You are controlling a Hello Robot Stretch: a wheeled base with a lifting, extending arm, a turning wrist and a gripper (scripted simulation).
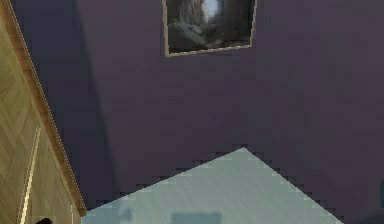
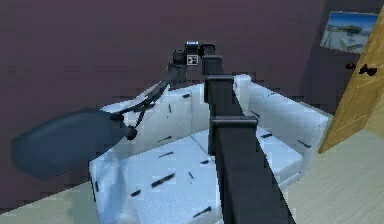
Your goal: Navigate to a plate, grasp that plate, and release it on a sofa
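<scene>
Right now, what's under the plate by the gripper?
Below the dark plate: the white sofa and tan floor. The plate hides the sofa edge behind it; contact cannot be told.

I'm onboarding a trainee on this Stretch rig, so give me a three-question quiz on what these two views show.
1. True or false: a dark plate hangs at the far end of the jaws.
2. What lies below the arm? A) a wooden table B) a white sofa C) a bathtub
3. Fill in: in the forward view, a framed ___ hangs on the purple wall.
Key: 1 true; 2 B; 3 picture.
</scene>
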